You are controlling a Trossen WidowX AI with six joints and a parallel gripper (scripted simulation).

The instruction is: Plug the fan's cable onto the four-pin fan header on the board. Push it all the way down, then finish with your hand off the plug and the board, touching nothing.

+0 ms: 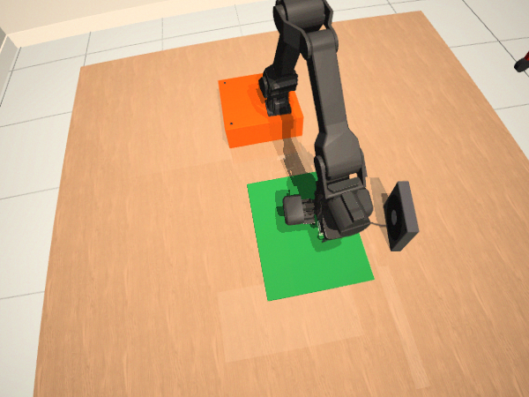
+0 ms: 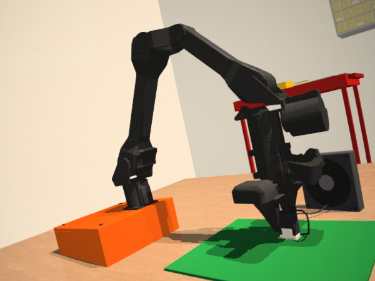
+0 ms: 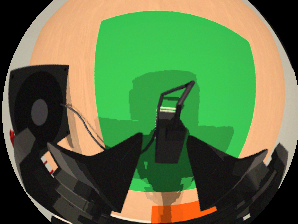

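The dark plug stands upright in the white header on the green board. No bare pins show between plug and header in the exterior view. The gripper is open, its fingertips low on either side of the plug, with a gap on each side in the wrist view. In the top view the arm hides the plug and fingertips. The cable loops from the plug to the fan.
The fan stands upright just off the board's edge, at the right in the top and exterior views. The arm's orange base block sits behind the board. A red table stands in the background.
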